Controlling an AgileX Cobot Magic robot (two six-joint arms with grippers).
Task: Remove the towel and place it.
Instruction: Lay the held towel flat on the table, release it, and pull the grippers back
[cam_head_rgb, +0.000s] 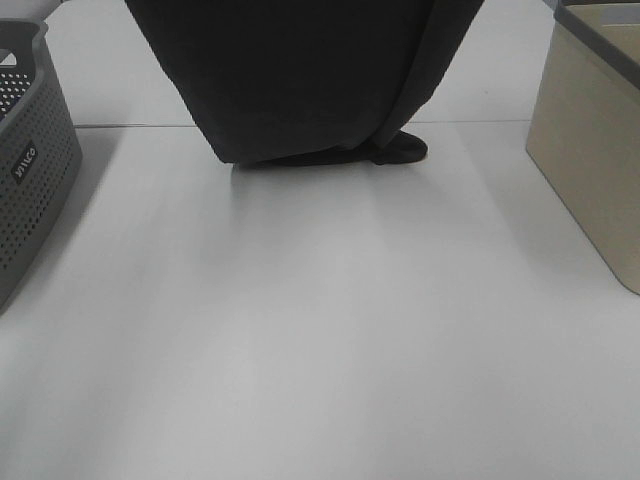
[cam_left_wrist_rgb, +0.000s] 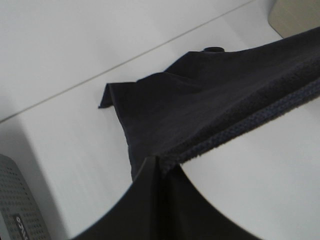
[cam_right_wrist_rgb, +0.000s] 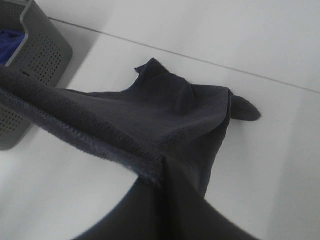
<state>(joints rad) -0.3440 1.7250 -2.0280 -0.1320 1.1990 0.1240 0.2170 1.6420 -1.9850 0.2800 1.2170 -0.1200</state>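
Dark towel (cam_head_rgb: 300, 80) hung between both claws, its lower hem touching the table (cam_head_rgb: 320, 330) toward the middle of the far edge.

The left gripper (cam_left_wrist_rgb: 158, 167) and the right gripper (cam_right_wrist_rgb: 161, 177) are each clamped tight on the towel's upper hem, with no gap visible between the jaws. The hem runs taut from one claw to the other, so the cloth's long axis lies left to right across the table and the sheet drops straight below the claws. Neither arm is nearer; each holds one end. One lower corner folds out on the surface toward the right edge. A grey perforated basket (cam_head_rgb: 30, 170) sits at the left edge and a beige bin (cam_head_rgb: 590, 150) at the right edge, both well apart from the towel. Setting it down probably calls for both arms moving together.
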